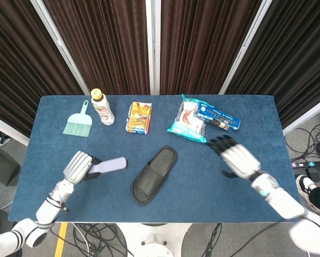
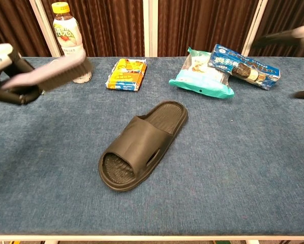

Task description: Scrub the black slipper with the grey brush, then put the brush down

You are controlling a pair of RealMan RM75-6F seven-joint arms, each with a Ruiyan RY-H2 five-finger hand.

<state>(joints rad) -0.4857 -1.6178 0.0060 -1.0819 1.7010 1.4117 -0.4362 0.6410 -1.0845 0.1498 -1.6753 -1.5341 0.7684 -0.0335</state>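
The black slipper (image 1: 154,175) (image 2: 142,144) lies sole down at the middle of the blue table, toe toward the front left. My left hand (image 1: 78,166) (image 2: 7,71) grips the handle of the grey brush (image 1: 111,165) (image 2: 53,70) and holds it lifted above the table, left of the slipper, bristles down. My right hand (image 1: 236,159) hovers over the table right of the slipper with its fingers spread and nothing in them; in the chest view only blurred fingers (image 2: 284,36) show at the upper right edge.
Along the back of the table (image 1: 229,198) stand a small green dustpan brush (image 1: 78,122), a drink bottle (image 1: 103,107) (image 2: 70,43), a yellow snack pack (image 1: 139,117) (image 2: 126,73), a teal bag (image 1: 188,123) (image 2: 201,73) and a blue cookie pack (image 1: 217,116) (image 2: 244,66).
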